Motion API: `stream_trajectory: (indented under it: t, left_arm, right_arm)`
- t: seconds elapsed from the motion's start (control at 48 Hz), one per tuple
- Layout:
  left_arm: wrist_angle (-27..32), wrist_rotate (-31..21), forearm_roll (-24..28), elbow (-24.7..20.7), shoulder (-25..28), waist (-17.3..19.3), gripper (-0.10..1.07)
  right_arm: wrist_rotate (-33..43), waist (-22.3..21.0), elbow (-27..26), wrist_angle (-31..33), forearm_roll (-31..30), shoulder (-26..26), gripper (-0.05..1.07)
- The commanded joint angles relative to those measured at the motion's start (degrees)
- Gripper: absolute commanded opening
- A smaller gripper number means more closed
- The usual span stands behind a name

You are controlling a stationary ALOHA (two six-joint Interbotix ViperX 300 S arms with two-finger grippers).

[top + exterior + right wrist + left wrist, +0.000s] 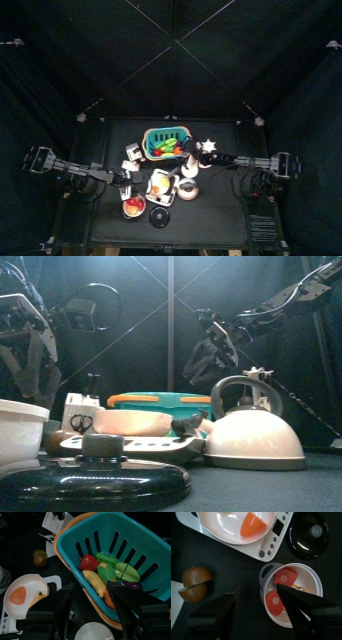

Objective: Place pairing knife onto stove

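The left hand (261, 609) is held open next to the bowl (308, 579) of red pieces. The right hand (93, 604) is held open over the teal basket (133, 542). No paring knife can be identified.

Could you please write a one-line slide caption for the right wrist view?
Right gripper poised over a teal plastic basket of toy vegetables, a white bowl with an orange piece beside it.

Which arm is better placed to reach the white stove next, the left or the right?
Probably left. The left gripper is open next to the bowl of red pieces, right beside the white stove. The right gripper hangs over the teal basket, farther from the stove.
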Motion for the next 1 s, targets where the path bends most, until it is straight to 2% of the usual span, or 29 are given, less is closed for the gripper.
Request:
stream_trajectory:
  t: [0.0,0.083,0.208,0.333,0.562,0.979]
  left_arm:
    - [-3.3,-0.2,1.8,0.7,-3.3,0.2,0.94]
    - [-7.3,-0.2,3.9,2.8,-6.6,0.6,0.94]
    - [-17.4,0.0,7.5,6.5,-12.0,3.1,0.94]
    - [-25.0,-0.2,7.6,10.7,-15.4,5.5,0.94]
    - [-27.1,0.0,4.8,12.9,-16.0,11.2,0.94]
    - [-27.9,0.0,4.5,13.0,-16.2,11.3,0.94]
  right_arm:
    - [-0.1,0.0,-0.6,0.0,0.1,-1.7,0.88]
    - [-0.2,0.2,-0.4,-0.1,0.1,-1.7,0.88]
    - [-0.2,0.3,0.4,-0.1,-0.6,-2.2,0.88]
    - [-0.2,0.4,1.1,-0.1,-0.8,-3.3,0.88]
    - [-0.1,0.7,2.5,-0.1,-0.6,-4.2,0.88]
    - [-0.1,2.3,4.9,-0.1,-0.5,-7.6,0.88]
